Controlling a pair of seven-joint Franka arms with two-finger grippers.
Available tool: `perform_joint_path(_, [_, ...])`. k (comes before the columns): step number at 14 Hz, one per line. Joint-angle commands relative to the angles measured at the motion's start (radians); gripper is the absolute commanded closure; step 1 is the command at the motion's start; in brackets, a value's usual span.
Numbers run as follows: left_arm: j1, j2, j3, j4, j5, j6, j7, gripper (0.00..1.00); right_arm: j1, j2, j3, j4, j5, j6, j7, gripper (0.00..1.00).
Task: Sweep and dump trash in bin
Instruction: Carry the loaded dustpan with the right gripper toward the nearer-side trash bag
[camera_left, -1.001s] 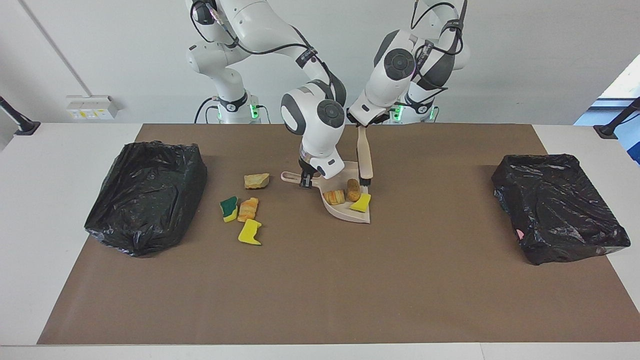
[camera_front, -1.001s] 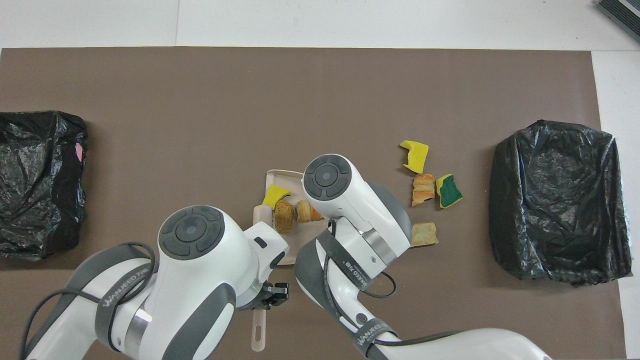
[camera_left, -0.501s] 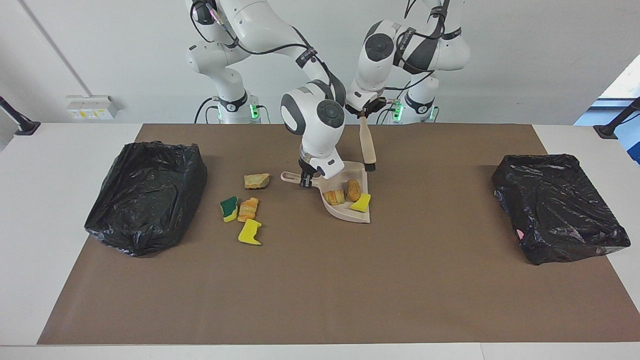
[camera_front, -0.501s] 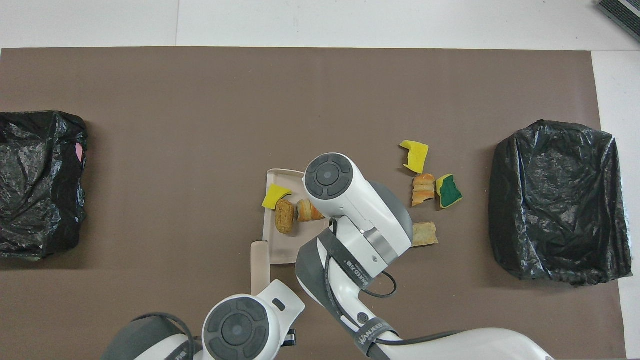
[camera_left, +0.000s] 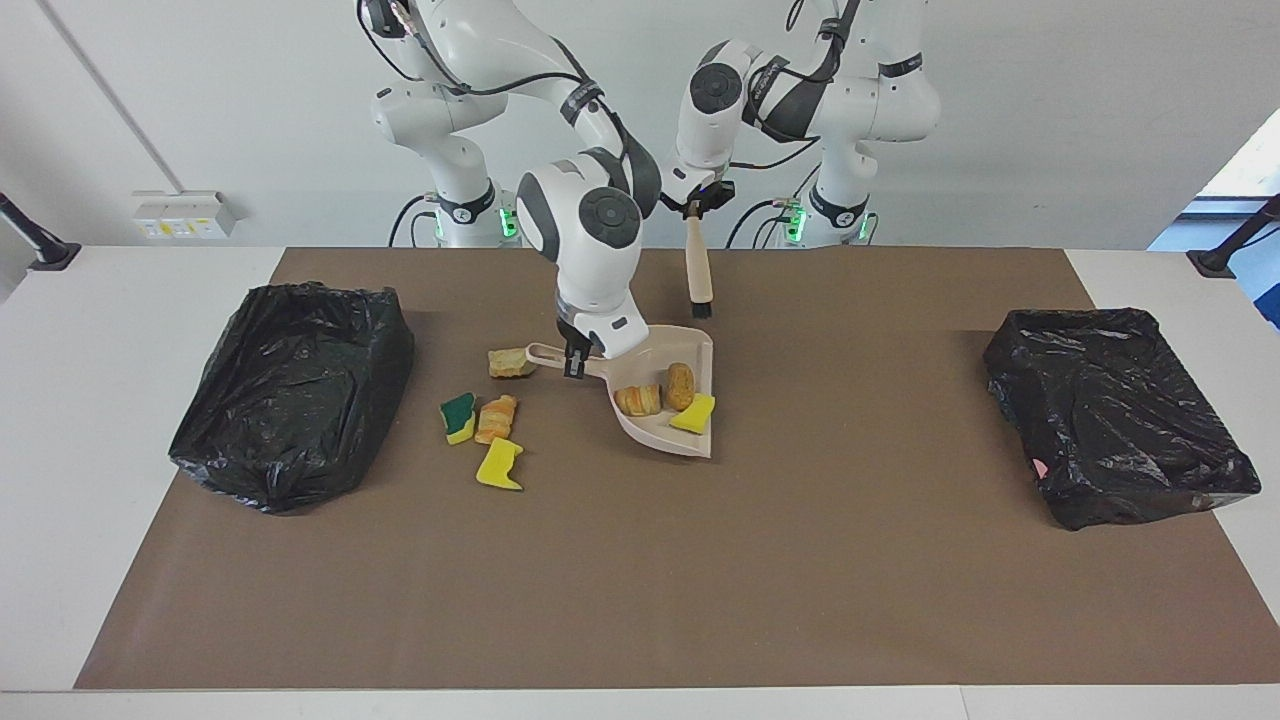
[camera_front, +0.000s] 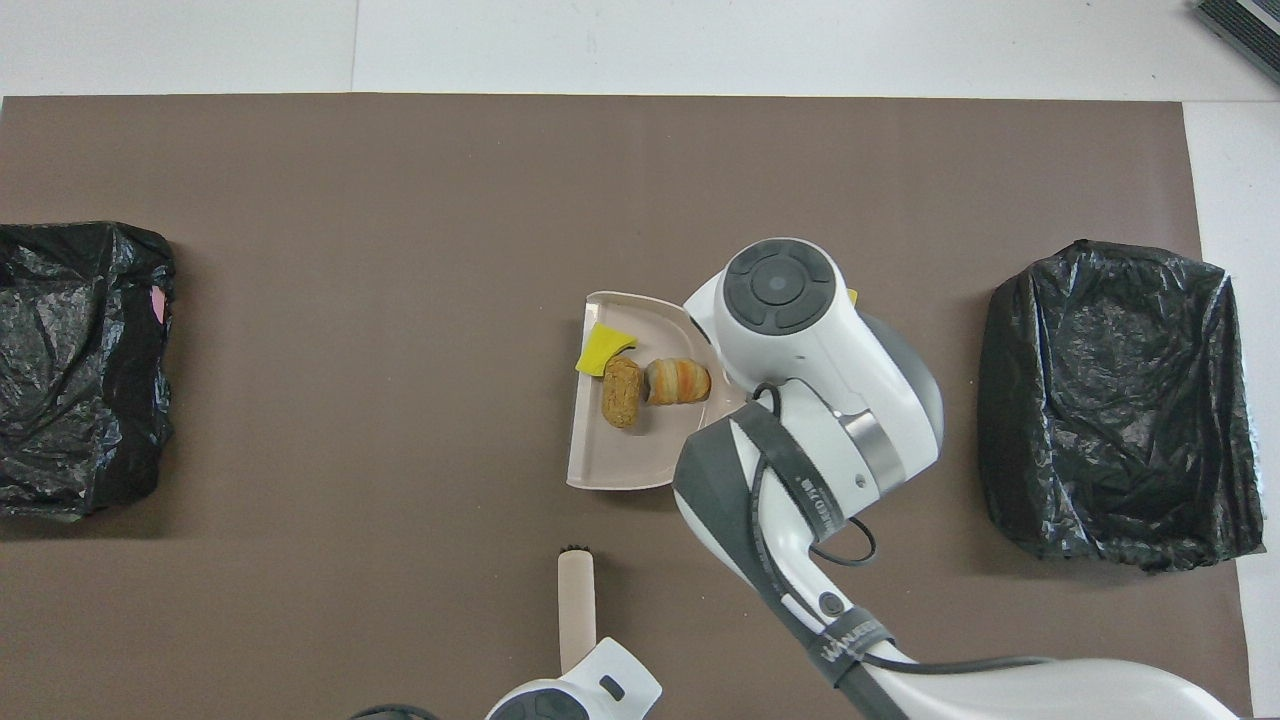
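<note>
Facing view first: the right tool (camera_left: 573, 362) is clamped on the handle of the beige plastic dustpan (camera_left: 668, 436), and the pan is now off the brown mat (camera_left: 640, 580), shifted toward the right arm's end of the surface compared with a second ago, when it was lying flat. Three pieces of trash are riding in it: a striped orange bread-like lump (camera_left: 637, 399), a tan oblong lump (camera_left: 680, 385) and a yellow sponge scrap (camera_left: 694, 413), the last one sitting close to the open lip. The left tool (camera_left: 693, 208) is gripping the top of the beige hand brush with black bristles (camera_left: 699, 275), and it is pulling back toward the robots and hanging low over the mat, clear of the pan, where a second ago its bristles were down at the pan's load. Four pieces are lying unswept on the mat: a tan crusty chunk (camera_left: 510, 362) just under the pan's handle, a green-and-yellow sponge bit (camera_left: 459, 417), an orange striped lump (camera_left: 496, 418) touching it, and a yellow sponge scrap (camera_left: 499, 465) nearest the camera. So, by my reading, sweeping is pausing and the first load is heading for a dump, most likely into the black-bagged bin (camera_left: 295, 390) at the right arm's end; the other black-bagged bin (camera_left: 1115, 415) is sitting well apart. The pan wants keeping level, or that yellow scrap could be sliding off the lip.
</note>
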Motion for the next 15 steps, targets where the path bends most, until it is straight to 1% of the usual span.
perform_joint_path(1, [-0.013, -0.037, -0.048, -0.061, -0.092, 0.079, -0.02, 1.0, -0.082, -0.063, 0.009, 0.012, 0.025, -0.049, -0.061, 1.0])
perform_joint_path(3, [-0.013, -0.034, -0.069, -0.082, -0.109, 0.116, -0.02, 1.0, -0.146, -0.071, 0.008, 0.053, 0.039, -0.094, -0.104, 1.0])
perform_joint_path(5, [-0.013, -0.036, -0.071, -0.087, -0.11, 0.119, -0.02, 1.0, -0.212, -0.075, 0.007, 0.079, 0.039, -0.118, -0.153, 1.0])
perform_joint_path(8, [-0.013, -0.031, -0.071, -0.096, -0.11, 0.127, -0.02, 1.0, -0.305, -0.104, 0.003, 0.079, 0.039, -0.129, -0.211, 1.0])
perform_joint_path(10, [-0.013, -0.03, -0.071, -0.119, -0.147, 0.177, -0.02, 1.0, -0.373, -0.121, 0.001, 0.079, 0.039, -0.129, -0.234, 1.0])
perform_joint_path(13, [-0.01, -0.019, -0.074, -0.119, -0.155, 0.188, -0.01, 1.0, -0.511, -0.124, 0.0, 0.076, 0.039, -0.131, -0.347, 1.0])
perform_joint_path(14, [-0.01, -0.017, -0.074, -0.121, -0.155, 0.182, -0.006, 0.91, -0.554, -0.124, -0.002, 0.076, 0.039, -0.131, -0.384, 1.0])
perform_joint_path(15, [-0.009, -0.016, -0.074, -0.121, -0.155, 0.175, -0.009, 0.89, -0.6, -0.126, -0.002, 0.075, 0.037, -0.129, -0.433, 1.0])
